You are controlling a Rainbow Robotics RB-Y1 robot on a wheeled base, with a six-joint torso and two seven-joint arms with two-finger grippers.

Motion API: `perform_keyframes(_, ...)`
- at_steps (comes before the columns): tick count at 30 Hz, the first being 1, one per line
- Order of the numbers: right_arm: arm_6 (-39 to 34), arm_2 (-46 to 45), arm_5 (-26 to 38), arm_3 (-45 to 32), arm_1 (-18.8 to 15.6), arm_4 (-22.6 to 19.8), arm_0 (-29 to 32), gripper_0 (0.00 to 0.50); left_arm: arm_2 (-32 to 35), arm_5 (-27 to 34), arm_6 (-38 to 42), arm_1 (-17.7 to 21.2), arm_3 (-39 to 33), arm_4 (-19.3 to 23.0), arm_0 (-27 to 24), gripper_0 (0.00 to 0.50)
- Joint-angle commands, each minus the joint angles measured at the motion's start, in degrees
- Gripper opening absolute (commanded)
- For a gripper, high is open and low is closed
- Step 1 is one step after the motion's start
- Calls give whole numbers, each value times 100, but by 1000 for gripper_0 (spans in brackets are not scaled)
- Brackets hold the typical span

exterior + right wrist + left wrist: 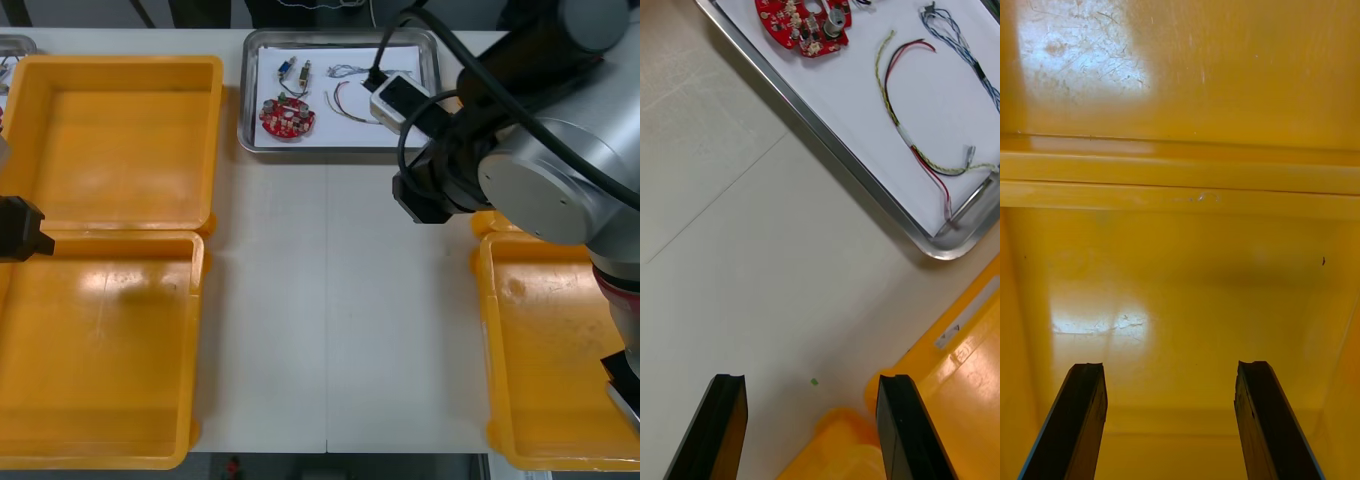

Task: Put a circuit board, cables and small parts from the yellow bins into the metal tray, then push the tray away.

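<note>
Upper right, front view: far right yellow bin [495, 222] hidden beneath the right arm [545, 170], save for one corner.
Lower right: near right yellow bin [545, 350] cut by the right and bottom edges, its right side under the same arm.
Top centre: lower right corner of the metal tray [340, 148] covered by the arm. Twisted blue and white cable [350, 70] with its right end lost behind the arm's black hose [385, 45]. Small metal parts [293, 72] too small to tell in kind.
Left edge: left arm [18, 230] cropped to a black block.
Upper left corner: metal object [10, 45] cropped, kind unclear.
Right wrist view: round red circuit board [801, 26], tray and blue and white cable cut by the picture's edge, far beyond the fingers.
</note>
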Motion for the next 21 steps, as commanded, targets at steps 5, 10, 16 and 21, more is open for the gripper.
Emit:
perform_keyframes(5,-1132,-1069,16,-915,-701,-664,1109,500,167,34,-447,32,-106,38,82,500)
perform_keyframes(10,-1501,-1825,16,-1055,-1017,-1138,1557,500,167,34,-447,32,-106,38,82,500)
perform_keyframes(16,-1703,-2836,16,-1055,-1202,-1771,2181,500,167,34,-447,32,-106,38,82,500)
perform_keyframes(21,-1677,-3574,16,-1047,-1307,-2140,2630,500,167,34,-447,32,-106,38,82,500)
